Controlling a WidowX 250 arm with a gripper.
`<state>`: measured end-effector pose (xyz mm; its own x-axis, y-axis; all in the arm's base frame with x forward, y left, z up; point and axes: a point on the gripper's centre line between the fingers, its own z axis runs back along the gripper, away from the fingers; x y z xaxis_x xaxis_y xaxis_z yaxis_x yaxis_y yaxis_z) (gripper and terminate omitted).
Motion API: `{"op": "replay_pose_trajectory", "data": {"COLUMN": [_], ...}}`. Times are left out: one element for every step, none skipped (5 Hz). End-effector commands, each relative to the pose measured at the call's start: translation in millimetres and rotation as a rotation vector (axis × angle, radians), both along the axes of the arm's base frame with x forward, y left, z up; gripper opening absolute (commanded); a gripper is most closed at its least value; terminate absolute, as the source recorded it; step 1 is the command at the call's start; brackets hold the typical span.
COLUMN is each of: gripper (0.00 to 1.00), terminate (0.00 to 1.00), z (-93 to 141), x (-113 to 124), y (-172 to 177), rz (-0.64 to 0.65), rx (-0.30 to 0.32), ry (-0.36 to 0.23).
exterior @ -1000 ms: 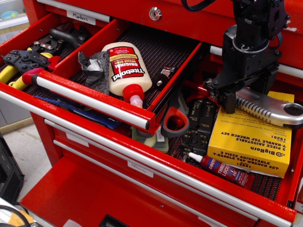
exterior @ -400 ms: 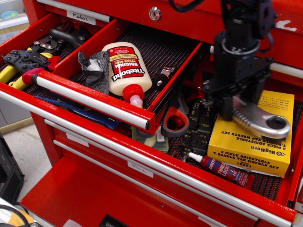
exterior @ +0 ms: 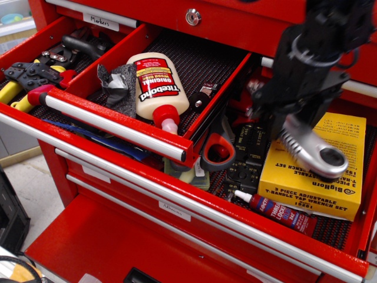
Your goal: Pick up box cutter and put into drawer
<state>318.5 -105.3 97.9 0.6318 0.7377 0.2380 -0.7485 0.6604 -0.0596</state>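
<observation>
Carry step: the gripper (exterior: 290,121) pinches the box cutter (exterior: 312,148) aloft above the yellow tap-wrench box (exterior: 315,180); next it needs lowering into the open drawer (exterior: 235,177) and releasing.

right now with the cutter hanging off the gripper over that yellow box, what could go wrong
The gripper holds the box cutter by one end only, and the long free end tilts down, so it might pivot or slip out. If released here, it would likely land on the yellow tap wrench box and could slide onto the threadlocker tube.
</observation>
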Motion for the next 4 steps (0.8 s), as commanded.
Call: {"op": "replay_pose_trajectory", "data": {"gripper": [0.0,0.0,0.0,0.0], "terminate": [0.0,0.0,0.0,1.0], "z": [78,101,114,109], "x": [2,1,2,3], "y": [36,68,97,118], "rz": [-0.045,-0.108,-0.151,-0.167], "rx": [0.146,0.221,0.256,0.236], "ry": [-0.032,0.025,0.062,0.044]}}
